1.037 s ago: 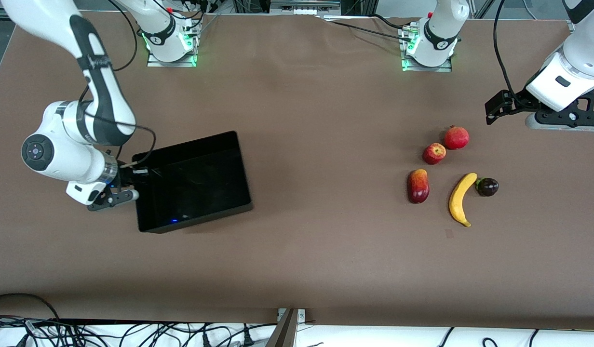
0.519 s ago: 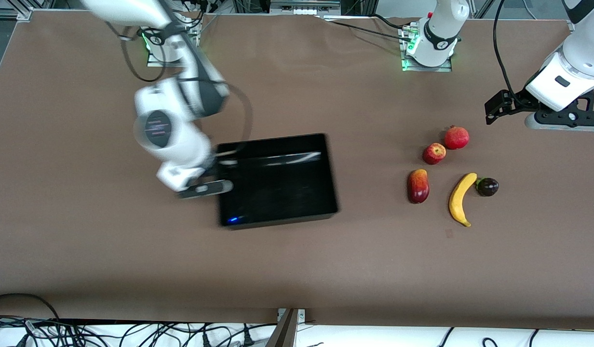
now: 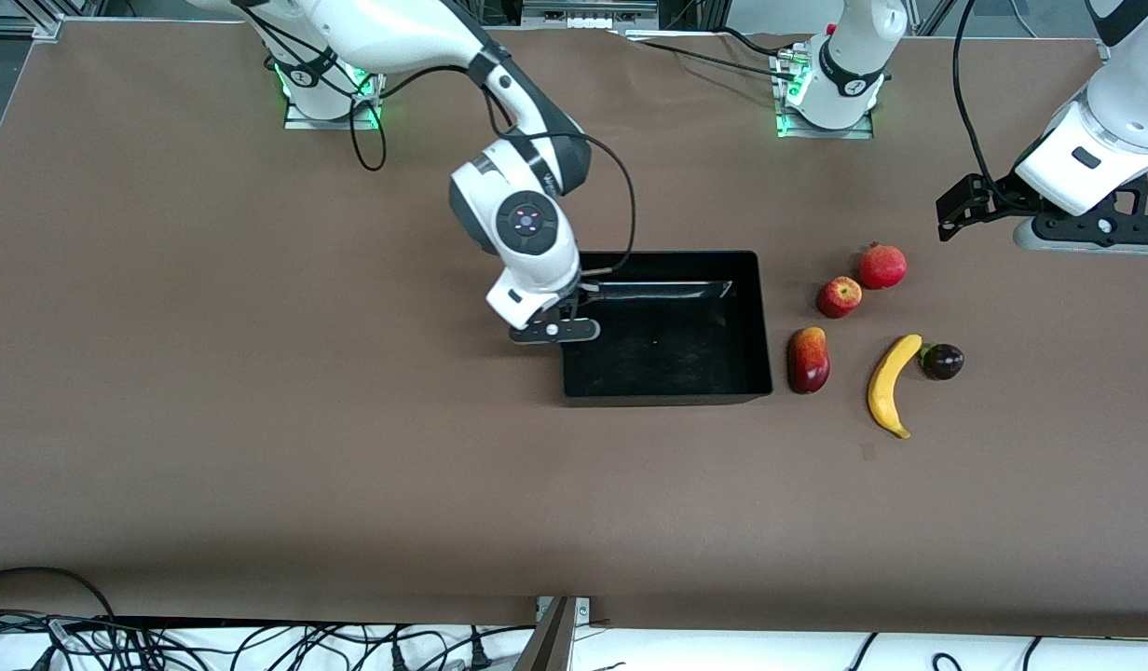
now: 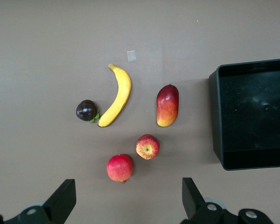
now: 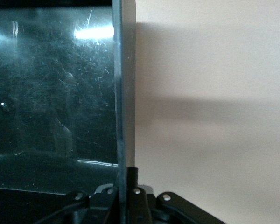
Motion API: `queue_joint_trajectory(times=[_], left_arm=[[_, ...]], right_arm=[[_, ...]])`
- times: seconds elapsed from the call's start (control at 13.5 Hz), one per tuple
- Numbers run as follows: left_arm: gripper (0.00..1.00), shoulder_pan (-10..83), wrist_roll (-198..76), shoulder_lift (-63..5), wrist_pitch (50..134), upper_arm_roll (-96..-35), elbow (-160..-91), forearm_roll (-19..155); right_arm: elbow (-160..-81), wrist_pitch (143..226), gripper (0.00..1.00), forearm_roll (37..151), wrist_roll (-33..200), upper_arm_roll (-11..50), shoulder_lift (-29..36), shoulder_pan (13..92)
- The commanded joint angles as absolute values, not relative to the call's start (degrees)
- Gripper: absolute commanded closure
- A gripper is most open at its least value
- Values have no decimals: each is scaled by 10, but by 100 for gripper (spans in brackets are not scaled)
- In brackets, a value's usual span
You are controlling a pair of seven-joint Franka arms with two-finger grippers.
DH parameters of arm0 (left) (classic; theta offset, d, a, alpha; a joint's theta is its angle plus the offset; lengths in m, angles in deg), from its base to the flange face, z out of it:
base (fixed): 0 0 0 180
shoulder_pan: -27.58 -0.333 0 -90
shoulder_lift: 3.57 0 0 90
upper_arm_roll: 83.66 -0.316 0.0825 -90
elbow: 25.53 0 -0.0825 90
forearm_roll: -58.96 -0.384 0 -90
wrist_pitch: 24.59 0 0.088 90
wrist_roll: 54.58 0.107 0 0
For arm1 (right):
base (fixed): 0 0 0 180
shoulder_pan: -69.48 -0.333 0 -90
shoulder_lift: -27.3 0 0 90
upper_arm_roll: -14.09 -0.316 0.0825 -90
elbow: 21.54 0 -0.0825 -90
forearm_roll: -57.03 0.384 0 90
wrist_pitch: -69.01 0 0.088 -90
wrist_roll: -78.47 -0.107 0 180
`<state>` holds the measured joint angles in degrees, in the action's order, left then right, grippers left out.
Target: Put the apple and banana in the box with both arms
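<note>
Now the right hand (image 3: 565, 321) grips the box (image 3: 667, 373) wall; best to let go gently beside the mango (image 3: 808, 360). The left hand (image 4: 126, 205), open, waits above the apple (image 3: 839, 297) and banana (image 3: 892, 384).

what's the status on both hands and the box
Right hand shut on box wall. Left hand open above fruits, waiting. Apple, banana on table, unobstructed.

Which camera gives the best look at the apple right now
The left wrist view: the apple fills more of the picture there, seen from above with its stem dimple plain, beside the pomegranate. The front view shows it smaller. The right wrist view shows only the box wall.
</note>
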<state>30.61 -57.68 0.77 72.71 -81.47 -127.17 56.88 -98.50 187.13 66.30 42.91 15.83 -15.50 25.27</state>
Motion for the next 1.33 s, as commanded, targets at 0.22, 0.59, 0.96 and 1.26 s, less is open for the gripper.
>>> queue_joint_trajectory(times=[0.22, 0.59, 0.96, 1.26], left_arm=[[0, 311, -575, 0, 713, -820, -1254, 579], [0, 310, -577, -1, 711, -816, -1254, 579], [0, 310, -578, 0, 711, -816, -1254, 579], [0, 311, -579, -1, 711, -816, -1254, 579]], right_arm=[[-957, 1888, 100, 676, 423, 165, -192, 232], [-959, 1896, 58, 675, 424, 167, -195, 228], [-958, 1858, 0, 671, 430, 204, -145, 233], [-960, 1759, 0, 673, 526, 294, -63, 234]])
